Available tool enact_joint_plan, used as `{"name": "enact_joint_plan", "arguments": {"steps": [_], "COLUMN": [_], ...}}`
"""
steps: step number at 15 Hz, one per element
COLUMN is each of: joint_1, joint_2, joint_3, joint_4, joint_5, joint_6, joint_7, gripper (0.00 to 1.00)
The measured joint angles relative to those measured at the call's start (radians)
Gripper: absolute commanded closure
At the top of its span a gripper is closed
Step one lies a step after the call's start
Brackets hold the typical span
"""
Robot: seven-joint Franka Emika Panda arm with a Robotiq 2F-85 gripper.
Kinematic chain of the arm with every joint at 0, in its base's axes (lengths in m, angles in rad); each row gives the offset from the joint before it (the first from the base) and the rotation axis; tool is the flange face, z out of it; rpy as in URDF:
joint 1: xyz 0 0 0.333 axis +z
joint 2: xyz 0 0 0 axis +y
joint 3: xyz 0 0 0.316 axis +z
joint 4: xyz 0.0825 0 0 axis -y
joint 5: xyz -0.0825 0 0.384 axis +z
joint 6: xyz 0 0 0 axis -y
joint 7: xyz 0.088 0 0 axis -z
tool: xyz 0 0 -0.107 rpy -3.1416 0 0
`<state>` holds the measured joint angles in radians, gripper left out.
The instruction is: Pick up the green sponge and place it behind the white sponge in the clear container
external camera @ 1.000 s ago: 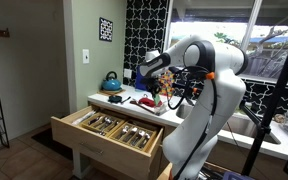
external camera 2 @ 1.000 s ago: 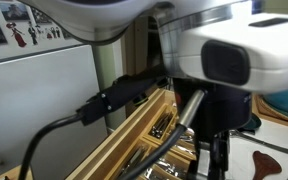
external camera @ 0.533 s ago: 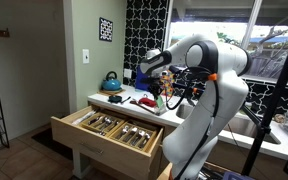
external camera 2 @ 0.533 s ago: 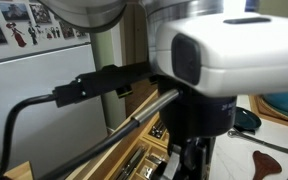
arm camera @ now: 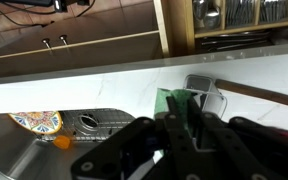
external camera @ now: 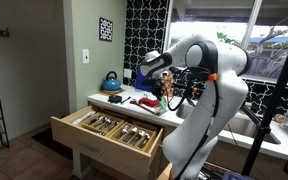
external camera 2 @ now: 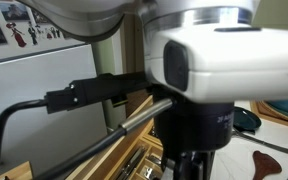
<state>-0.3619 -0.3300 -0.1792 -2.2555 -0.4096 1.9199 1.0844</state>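
Note:
In the wrist view my gripper point(arm camera: 180, 101) comes in from the bottom, its two dark fingers close together around the bright green sponge point(arm camera: 163, 100). The sponge hangs just above the white counter, right at the near side of the clear container point(arm camera: 208, 84). A pale block inside the container may be the white sponge, but I cannot tell for sure. In an exterior view the gripper point(external camera: 160, 97) hangs low over the counter behind the open drawer. In the close exterior view the arm's body fills much of the frame and hides the sponge.
A teal kettle point(external camera: 111, 80) and a red item point(external camera: 144, 100) stand on the counter. A drawer of cutlery point(external camera: 114, 128) is pulled open below. The wrist view shows a sink with a patterned plate point(arm camera: 34, 122) and a brown handle point(arm camera: 269, 94) beside the container.
The arm has shifted slightly; in the close exterior view its body has slid left across the frame. The gripper has stayed over the same part of the counter.

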Motion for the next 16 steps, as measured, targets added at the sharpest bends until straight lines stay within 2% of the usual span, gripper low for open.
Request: {"name": "enact_joint_plan", "arguments": {"steps": [8,16], "joint_1": [-0.002,-0.004], "joint_2": [0.012,0.034], "joint_3": [-0.007,-0.025], "joint_4": [-0.003,0.0], "joint_5": [-0.02,-0.048], "joint_6": [0.013,0.101], "joint_7": [0.0,-0.012], "gripper": [0.97,0.97]}}
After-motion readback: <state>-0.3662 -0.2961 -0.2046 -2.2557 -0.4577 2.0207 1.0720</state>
